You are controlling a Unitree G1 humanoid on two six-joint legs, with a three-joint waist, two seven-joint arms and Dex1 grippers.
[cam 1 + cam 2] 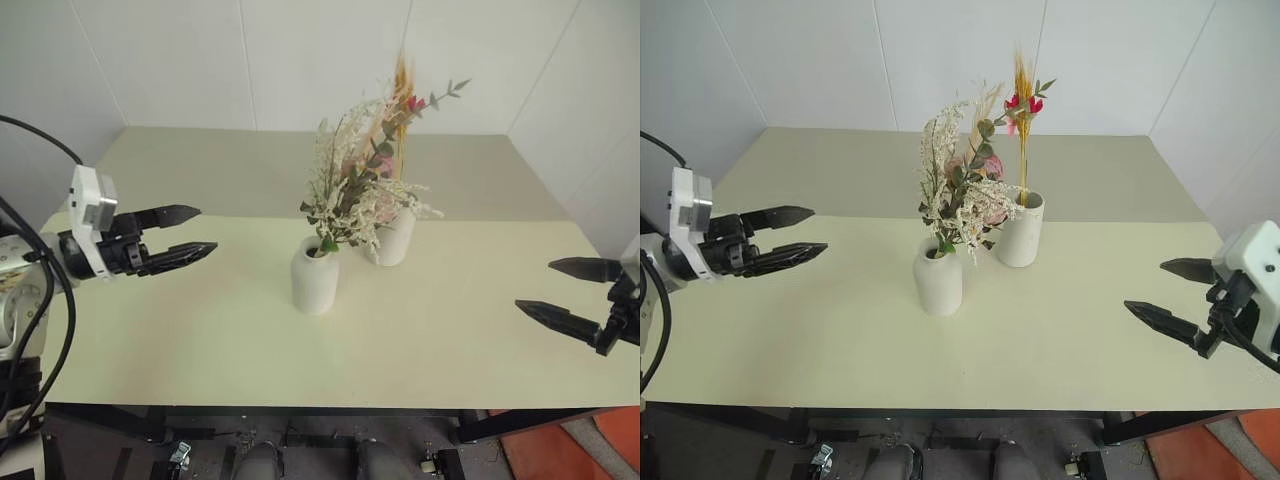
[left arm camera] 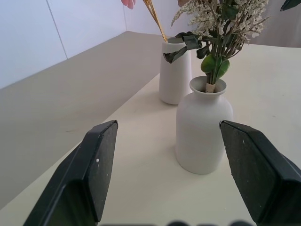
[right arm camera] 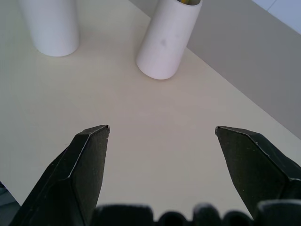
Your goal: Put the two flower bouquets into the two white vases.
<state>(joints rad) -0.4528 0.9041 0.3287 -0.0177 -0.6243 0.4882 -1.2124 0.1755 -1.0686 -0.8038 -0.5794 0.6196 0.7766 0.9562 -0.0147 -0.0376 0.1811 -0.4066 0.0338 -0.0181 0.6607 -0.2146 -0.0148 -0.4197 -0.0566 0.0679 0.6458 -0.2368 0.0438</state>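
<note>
Two white vases stand mid-table. The shorter bottle-shaped vase (image 1: 315,275) holds the bushy cream, green and pink bouquet (image 1: 350,185), its stems in the narrow mouth (image 2: 207,86). Just behind it, the taller cylinder vase (image 1: 1020,230) holds the thin yellow-orange stalk bunch (image 1: 1022,110) with red flowers. My left gripper (image 1: 195,232) hovers open over the table's left side, pointing toward the vases, empty. My right gripper (image 1: 1160,292) hovers open at the table's right edge, also empty and well apart from the vases.
The cream table (image 1: 200,340) is backed by white walls on three sides. Its front edge (image 1: 300,405) runs along the bottom of the head views, with an orange-red floor patch (image 1: 560,450) beyond the right corner. A black cable (image 1: 40,140) loops by my left arm.
</note>
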